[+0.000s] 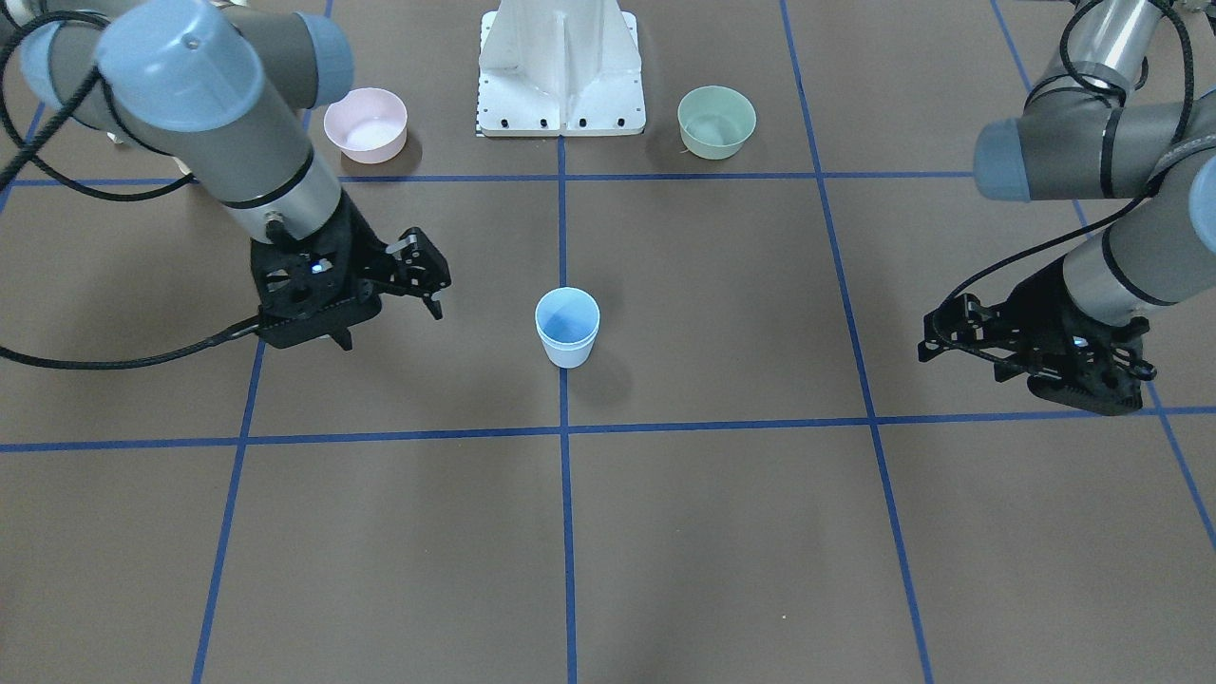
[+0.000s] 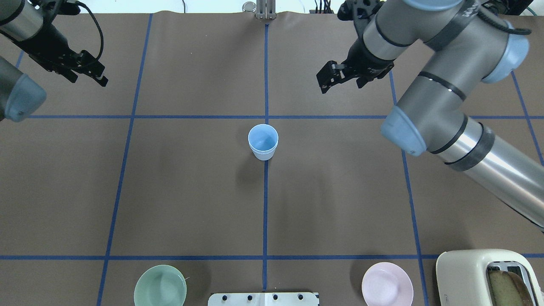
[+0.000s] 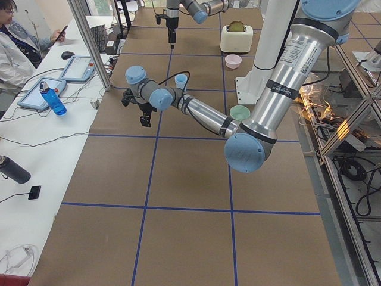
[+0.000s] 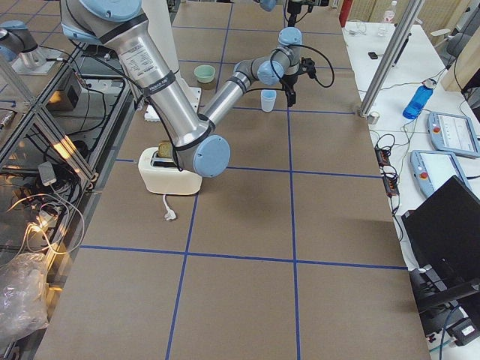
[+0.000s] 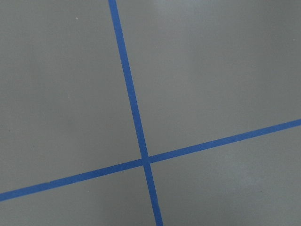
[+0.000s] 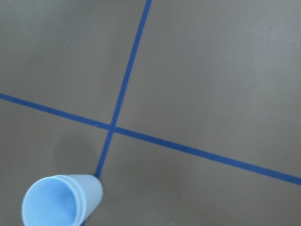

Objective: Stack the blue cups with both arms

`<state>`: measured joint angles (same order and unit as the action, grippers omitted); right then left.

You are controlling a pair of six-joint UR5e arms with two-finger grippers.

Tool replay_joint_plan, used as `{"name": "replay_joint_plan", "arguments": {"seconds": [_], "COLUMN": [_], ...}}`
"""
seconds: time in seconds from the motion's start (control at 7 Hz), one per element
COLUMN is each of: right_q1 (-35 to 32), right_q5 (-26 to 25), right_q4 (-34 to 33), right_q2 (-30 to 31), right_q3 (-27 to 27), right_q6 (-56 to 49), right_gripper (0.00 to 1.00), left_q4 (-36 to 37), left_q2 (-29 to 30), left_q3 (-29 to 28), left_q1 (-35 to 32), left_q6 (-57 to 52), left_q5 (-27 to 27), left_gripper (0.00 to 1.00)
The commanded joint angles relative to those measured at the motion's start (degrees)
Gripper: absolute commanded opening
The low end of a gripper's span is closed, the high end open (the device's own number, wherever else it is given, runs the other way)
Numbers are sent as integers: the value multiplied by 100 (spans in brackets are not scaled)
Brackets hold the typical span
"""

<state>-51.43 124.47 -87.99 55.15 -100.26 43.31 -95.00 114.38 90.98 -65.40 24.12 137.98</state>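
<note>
Seen from overhead, the blue cups [image 2: 263, 143] stand nested upright at centre. The left gripper [image 2: 90, 80] at ten o'clock and the right gripper [image 2: 340, 84] at one o'clock are both spread and empty.

Brown table [image 2: 191, 191], blue tape grid [image 2: 265, 212]; white desk [image 3: 41, 170] alongside (cluttered, perhaps with tablets [image 3: 76, 67]).

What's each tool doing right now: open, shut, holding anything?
Left tool: open, holding nothing.
Right tool: open, holding nothing.
</note>
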Motion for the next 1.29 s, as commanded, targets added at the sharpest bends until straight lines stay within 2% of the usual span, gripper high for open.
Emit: {"name": "replay_joint_plan", "arguments": {"seconds": [0.0, 0.29, 0.57, 0.86, 1.0, 1.14], "right_q1": [-516, -841, -1044, -1734, -1957, -2272], "right_q5": [130, 165, 200, 287, 201, -252], "right_q4": [19, 19, 19, -16, 10, -8], "right_q2": [433, 768, 1319, 1586, 1525, 1499], "right_q3": [-239, -345, -756, -680, -479, -286], "right_q6": [-558, -640, -605, -649, -1110, -1985], "right_gripper": [100, 100, 100, 100, 100, 100], "left_q4": [139, 140, 140, 140, 140, 148], "left_q2": [-362, -1002, -1880, -2235, -2245, -2358], "left_q3": [16, 260, 787, 869, 843, 834], "left_q1": [-540, -1077, -1386, -1676, -1764, -1843], "left_q6": [-886, -1521, -2066, -2603, -2657, -2823], "left_q5": [36, 36, 36, 36, 36, 36], "left_gripper": [97, 98, 98, 98, 98, 98]}}
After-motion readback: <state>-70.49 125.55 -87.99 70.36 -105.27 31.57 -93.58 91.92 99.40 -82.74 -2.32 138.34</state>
